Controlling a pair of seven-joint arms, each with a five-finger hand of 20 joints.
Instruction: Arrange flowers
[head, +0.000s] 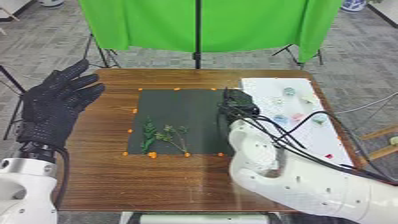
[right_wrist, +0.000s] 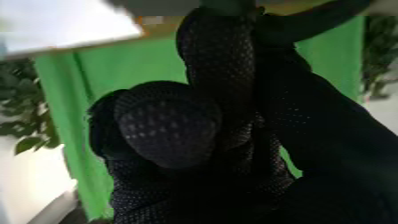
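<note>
"How far along are we?"

"Early on, I'd judge. On the dark mat (head: 195, 111) I have a leafy sprig (head: 149, 135) and, just beside it, a branching sprig (head: 166, 136). Both lie flat in the mat's near left part."

"And the flowers?"

"Well, right of the mat there's a white sheet (head: 258, 87) with small coloured pieces on it, blooms by the look of them: a pale blue bloom (head: 281, 119), a pink bloom (head: 297, 117), and, closer to me, a red piece (head: 330, 156). I see no bloom on the visible part of the mat, so adding those to the greenery is probably what's left."

"Where are your arms?"

"My right arm comes in from the near right and puts the right hand (head: 238, 102) over the mat's right edge, toward its far corner. That hand is nearly closed, but I can't tell from my feeds whether it has anything in it."

"The other one?"

"The left hand (head: 60, 95) is raised well left of the mat, its fingers loosely spread and nothing in them. I'd leave it waiting there, clear of the sprigs."
</note>
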